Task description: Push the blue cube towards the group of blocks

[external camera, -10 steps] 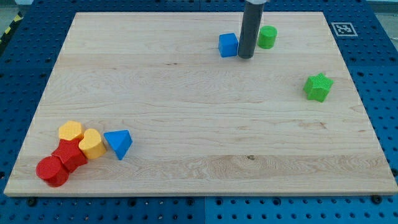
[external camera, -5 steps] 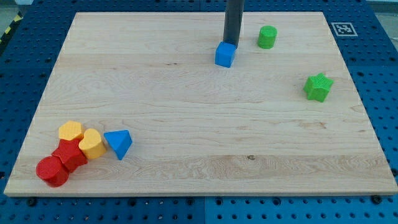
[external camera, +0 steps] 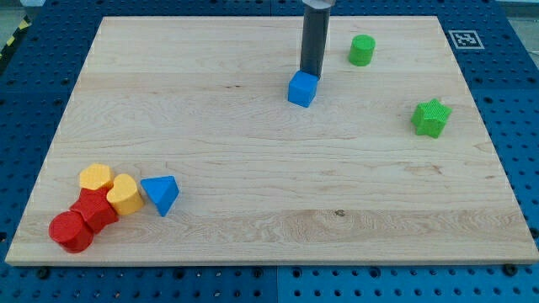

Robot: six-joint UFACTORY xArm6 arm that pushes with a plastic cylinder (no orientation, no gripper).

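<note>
Blue cube (external camera: 302, 88) sits in the upper middle of the frame on the tabletop (external camera: 253, 143), the biggest thing in view, a pale wooden board on a blue pegboard base. Our arm carries no jaws, only a dark rod, so nothing is held; my tip (external camera: 311, 75) rests at the cube's upper right edge, touching it or just beside it.

The group lies far off at the lower left: a blue pyramid-like block (external camera: 160, 194), two yellow blocks (external camera: 111, 185) and two red blocks (external camera: 82, 220), packed together. A green star-like block (external camera: 430, 117) stands at the right, a green cylinder (external camera: 362, 50) at the upper right.

We judge the main risk to be an off-centre push: with the tip on one corner, the cube may spin and slip aside, leaving the tip to slide past. The long diagonal run also gives drift time to build.

The cube is small, matte, bright blue, with one corner turned toward the lower left.
</note>
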